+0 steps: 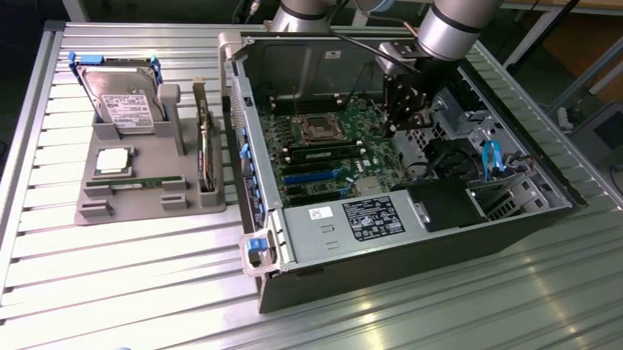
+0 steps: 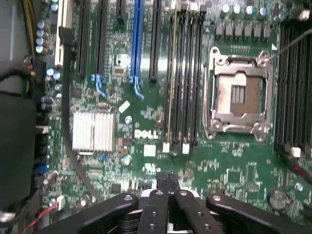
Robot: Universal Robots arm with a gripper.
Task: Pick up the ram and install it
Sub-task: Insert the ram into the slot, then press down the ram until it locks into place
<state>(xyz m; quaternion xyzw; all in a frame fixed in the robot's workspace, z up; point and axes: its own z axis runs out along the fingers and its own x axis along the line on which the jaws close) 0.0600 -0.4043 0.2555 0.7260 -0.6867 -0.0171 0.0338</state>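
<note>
A long, thin green ram stick (image 1: pixel 136 182) stands on its long edge in the grey holder (image 1: pixel 98 211) on the exterior view's left, outside the computer case. My gripper (image 1: pixel 402 128) hangs inside the open case above the green motherboard (image 1: pixel 341 175), far from that stick. In the wrist view the gripper (image 2: pixel 168 179) is shut, fingertips pressed together with nothing between them, over the board's edge near the memory slots (image 2: pixel 187 73). One slot holds a stick with a pale edge (image 2: pixel 171 78), also visible as a dark stick (image 1: pixel 326 152) beside the empty processor socket (image 2: pixel 240 93).
The holder also carries a hard drive (image 1: pixel 122 98), a square silver processor chip (image 1: pixel 114 160) and a tall circuit card standing on edge (image 1: pixel 204 146). The case walls (image 1: pixel 238 109), a black fan shroud (image 1: pixel 443 204), a silver heatsink (image 2: pixel 93 130) and cables (image 1: pixel 492 157) crowd the gripper.
</note>
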